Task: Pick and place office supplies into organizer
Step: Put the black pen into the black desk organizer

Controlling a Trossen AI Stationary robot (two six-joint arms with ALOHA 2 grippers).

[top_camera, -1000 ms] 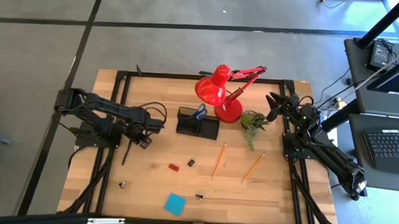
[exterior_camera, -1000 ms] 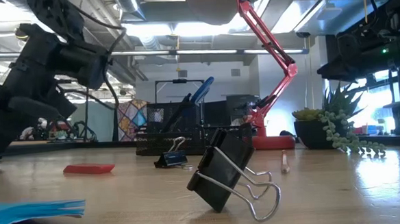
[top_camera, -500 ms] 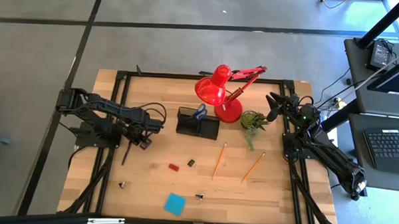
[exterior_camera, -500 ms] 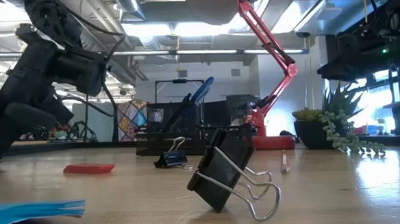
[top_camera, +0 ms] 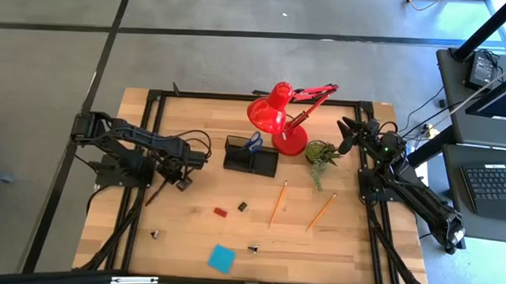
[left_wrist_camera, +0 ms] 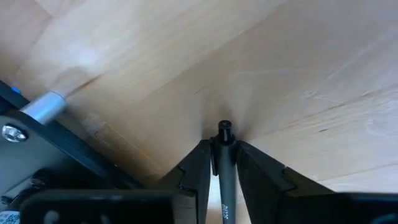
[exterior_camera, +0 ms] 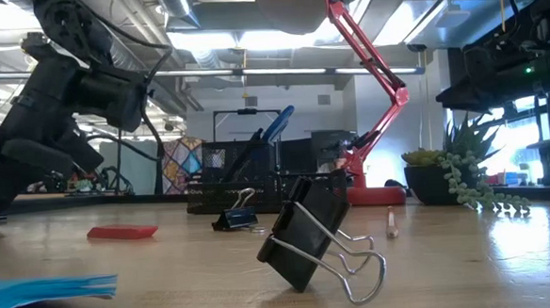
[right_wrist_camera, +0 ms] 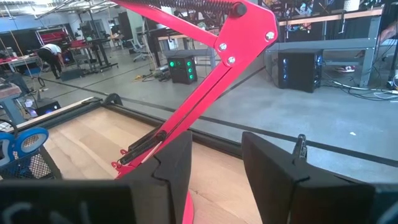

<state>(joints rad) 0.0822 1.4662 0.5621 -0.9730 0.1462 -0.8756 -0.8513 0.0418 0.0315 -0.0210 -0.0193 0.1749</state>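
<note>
The left gripper (left_wrist_camera: 219, 163) has its jaws closed on a dark pen (left_wrist_camera: 225, 177) over the left side of the table (top_camera: 191, 233). In the high view the pen (top_camera: 156, 193) slants from the gripper (top_camera: 182, 182) down toward the table's front-left. The organizer (top_camera: 251, 160) stands well apart, beside the red lamp (top_camera: 281, 118). The right gripper (right_wrist_camera: 211, 180) waits at the table's back right, jaws apart and empty.

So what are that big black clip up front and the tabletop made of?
The black clip looks like painted sheet metal with bare steel wire handles: the loops glint silver. The table looks like light, smooth-finished wood, with visible grain and plank seams. Both are judged by look only.
</note>
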